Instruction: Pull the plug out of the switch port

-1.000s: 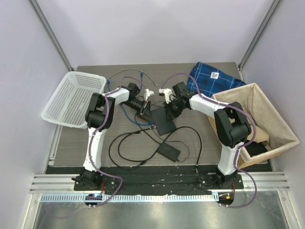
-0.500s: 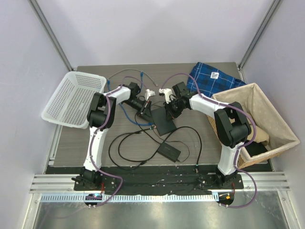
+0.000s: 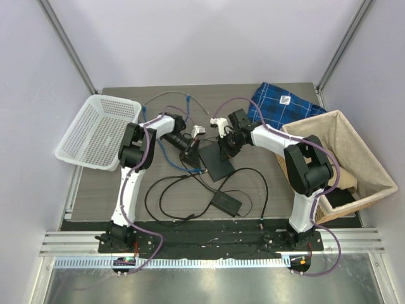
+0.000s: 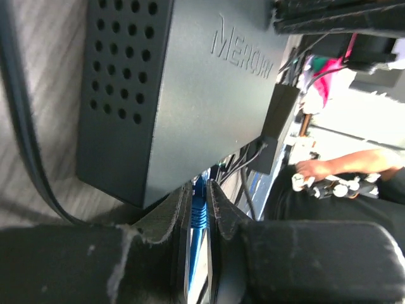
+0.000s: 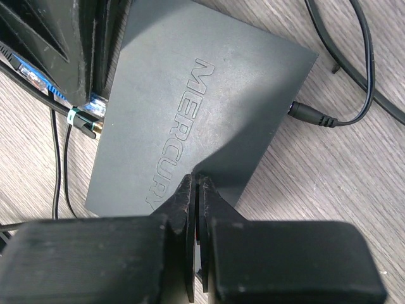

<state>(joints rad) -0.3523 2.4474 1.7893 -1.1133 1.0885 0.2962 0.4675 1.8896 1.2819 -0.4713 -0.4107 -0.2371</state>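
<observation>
Closed the left hand (image 4: 199,190) further, from a looser gap a second ago to a pinch on both sides of the blue plug (image 4: 198,212) at the edge of the switch (image 4: 190,95). Seen from above, shifted slightly toward the near side of the table (image 3: 101,196), carrying the white part (image 3: 198,130) beside it along.

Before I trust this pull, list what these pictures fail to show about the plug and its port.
Ports: in the left wrist view they sit behind the switch box corner and the left hand; which one holds the blue plug is unclear.
Plug latch: hidden by the fingers there.
Top view: plug too small, covered by the left hand.
Right wrist view: the left hand's dark body blocks the port edge.
</observation>
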